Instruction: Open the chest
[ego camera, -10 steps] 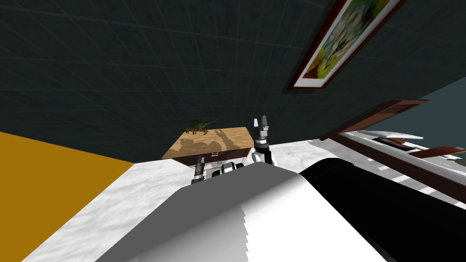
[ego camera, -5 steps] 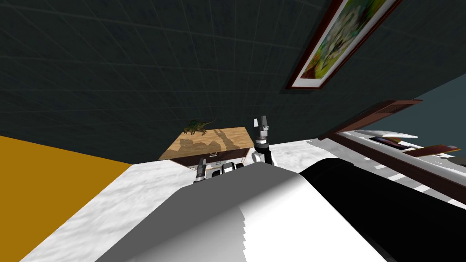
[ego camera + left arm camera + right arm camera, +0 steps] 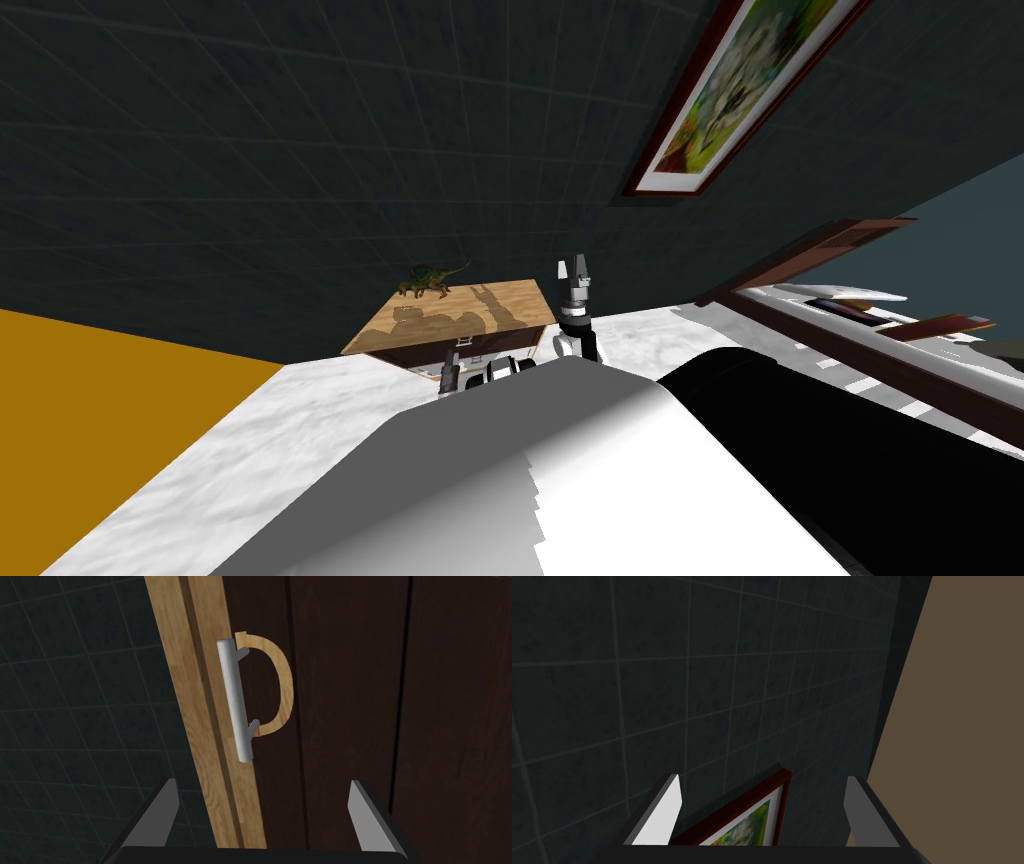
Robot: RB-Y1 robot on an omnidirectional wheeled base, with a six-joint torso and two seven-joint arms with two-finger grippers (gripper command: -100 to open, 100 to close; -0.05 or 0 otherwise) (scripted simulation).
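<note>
My left arm reaches low toward the chest (image 3: 460, 316), which stands on the pale floor (image 3: 300, 420) against the dark tiled wall (image 3: 250, 150). The left gripper (image 3: 261, 782) is spread wide and empty. The grey bar handle (image 3: 234, 701) lies ahead between its fingers, untouched, standing off the dark front just beside the light wood lid (image 3: 187, 701). My right gripper (image 3: 573, 268) is raised beside the chest, fingers apart and empty.

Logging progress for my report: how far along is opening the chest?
Done: the open left gripper faces the grey handle on the chest. In hand: the reach; its fingers are not yet around it. Left: grip and lift the lid, which looks shut. The right gripper is raised, open.
</note>
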